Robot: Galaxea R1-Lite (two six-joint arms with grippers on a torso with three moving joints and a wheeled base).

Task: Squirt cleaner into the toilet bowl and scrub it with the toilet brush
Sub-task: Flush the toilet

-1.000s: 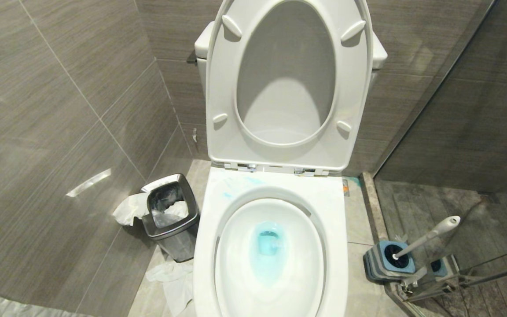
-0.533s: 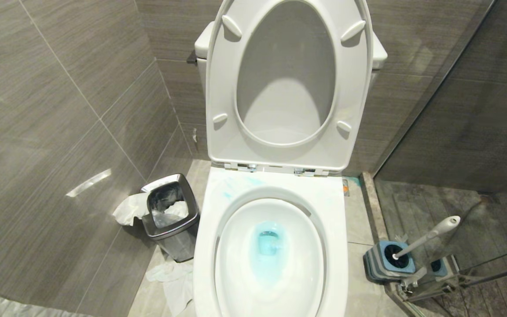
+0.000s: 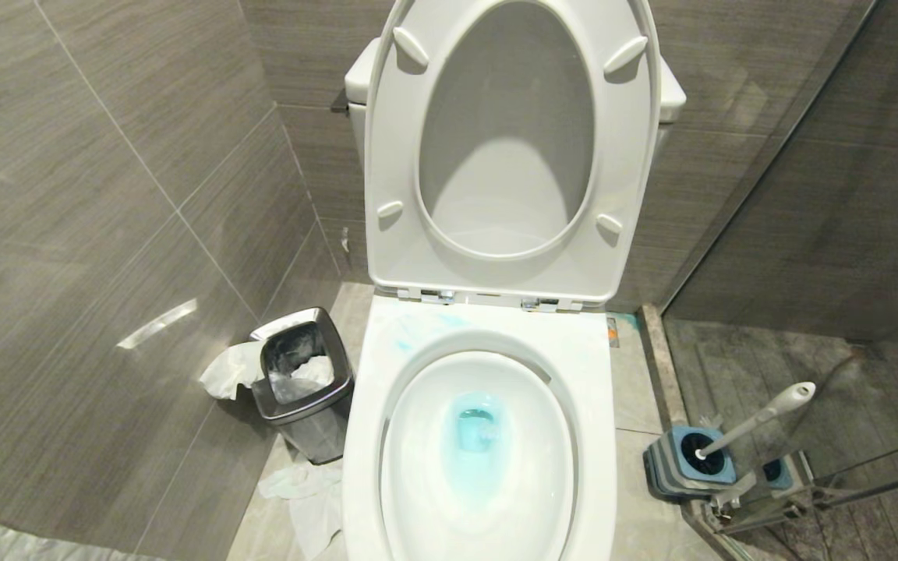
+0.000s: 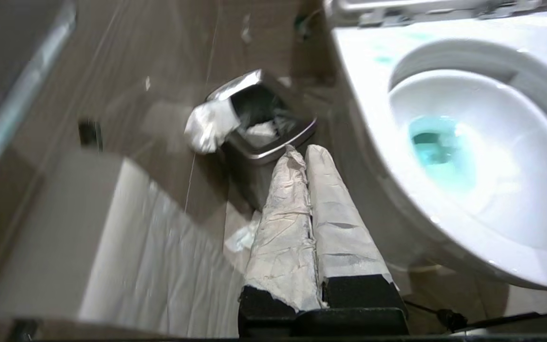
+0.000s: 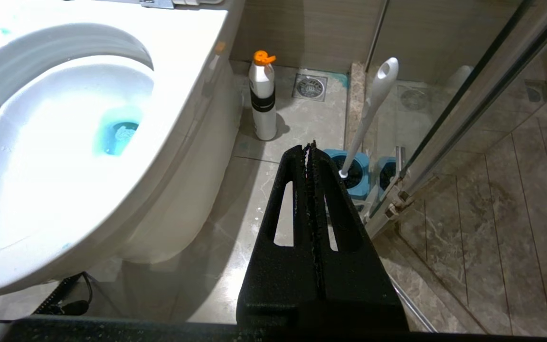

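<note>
brush waiting in its holder, both grippers empty

the left gripper (image 4: 302, 154) is hanging low beside the toilet bowl (image 3: 371, 436), its wrapped fingers (image 4: 283, 213) clenched on nothing. the right gripper (image 5: 310, 149) is pointing toward the toilet brush (image 5: 371, 107), fingers pressed together too. the brush is leaning in its blue holder (image 3: 671, 463) right against the glass partition (image 5: 473, 95). cleaner (image 3: 476, 436) is already tinting the bowl's water blue. risks, as i judge them: a reach with unopened fingers knocking the slim handle aside, or the arm striking the glass; a wet handle slipping.
</note>
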